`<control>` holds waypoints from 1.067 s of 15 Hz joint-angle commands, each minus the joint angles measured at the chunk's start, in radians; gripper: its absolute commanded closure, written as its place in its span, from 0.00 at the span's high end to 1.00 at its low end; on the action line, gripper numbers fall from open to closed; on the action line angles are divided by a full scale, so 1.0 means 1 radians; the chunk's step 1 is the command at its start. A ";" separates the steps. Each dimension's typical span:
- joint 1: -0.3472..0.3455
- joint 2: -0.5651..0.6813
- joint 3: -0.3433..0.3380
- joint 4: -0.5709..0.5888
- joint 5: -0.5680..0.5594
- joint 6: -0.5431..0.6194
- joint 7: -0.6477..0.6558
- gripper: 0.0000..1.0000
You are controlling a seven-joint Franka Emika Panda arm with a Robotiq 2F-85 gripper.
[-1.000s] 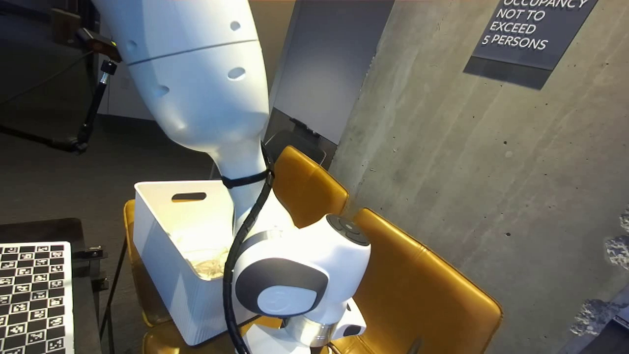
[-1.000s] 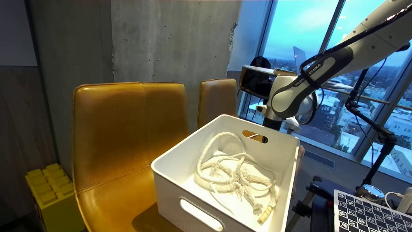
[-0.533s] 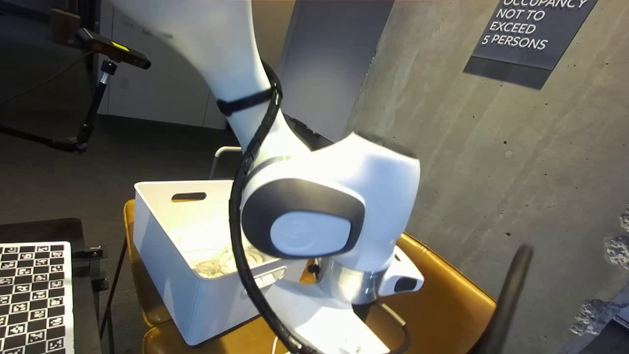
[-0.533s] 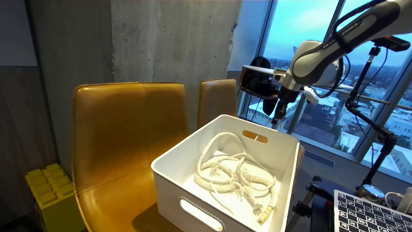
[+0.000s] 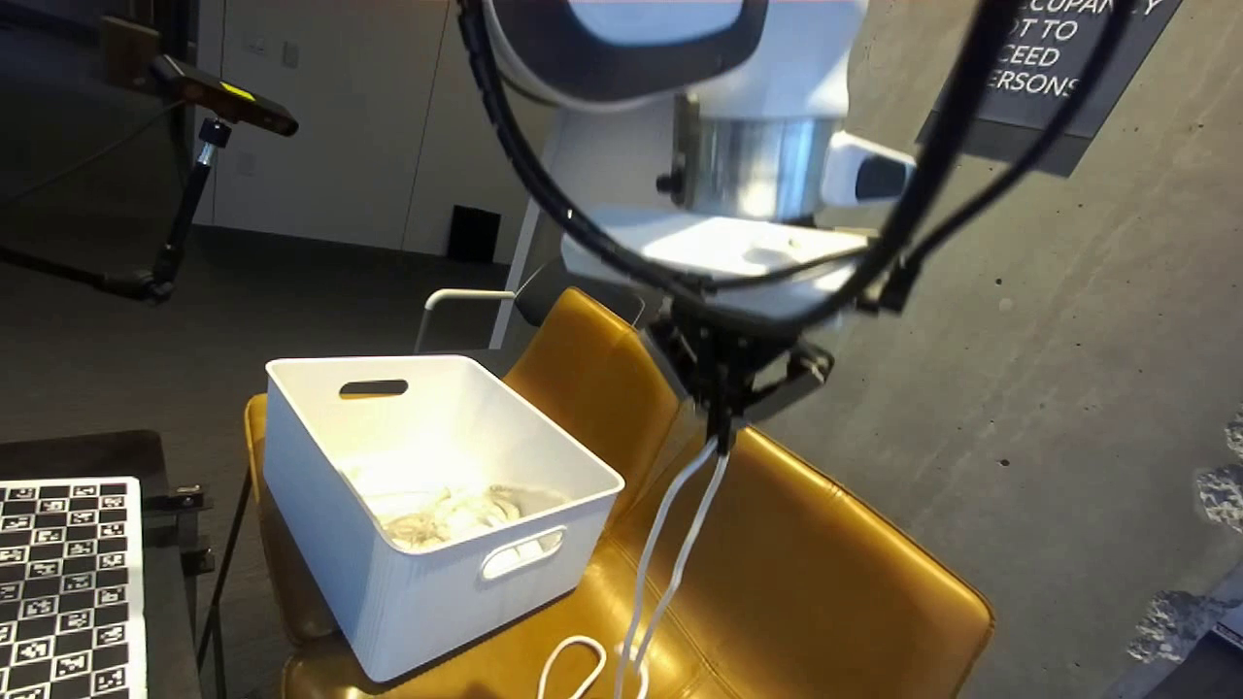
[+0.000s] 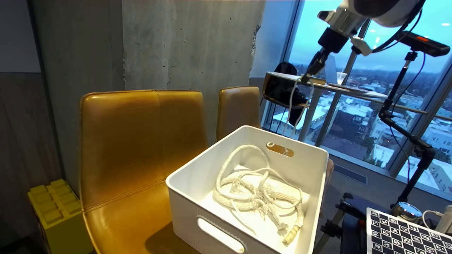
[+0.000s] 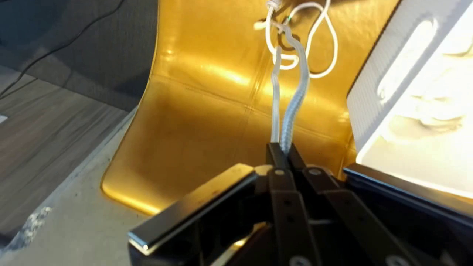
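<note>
Gripper (image 7: 283, 149) pinches white cord (image 7: 294, 101), jaws nearly together, but it hangs slack below, so a sideways swing could snag it on the bin (image 5: 427, 602).

The pincer (image 7: 283, 150) is showing black, the braided cord (image 7: 303, 75) and ribbed storage bin (image 5: 437, 602) white, the leather chair (image 7: 207, 129) golden tan, the ChArUco board (image 5: 68, 582) black-and-white checks.

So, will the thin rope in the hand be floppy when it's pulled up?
Probably floppy: the rope hangs from the hand in two wavy strands. It looks thin, so likely light. It might tangle: loops cross lower down.
</note>
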 commanded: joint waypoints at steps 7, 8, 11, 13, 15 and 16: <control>0.257 -0.358 0.072 -0.001 -0.039 -0.172 0.147 0.01; 0.283 -0.386 0.095 -0.006 -0.053 -0.189 0.177 0.01; 0.360 -0.448 0.177 0.001 -0.091 -0.258 0.284 0.01; 0.408 -0.473 0.243 0.014 -0.115 -0.303 0.367 0.01; 0.449 -0.478 0.301 0.038 -0.128 -0.339 0.439 0.01; 0.464 -0.476 0.321 0.049 -0.132 -0.351 0.465 0.01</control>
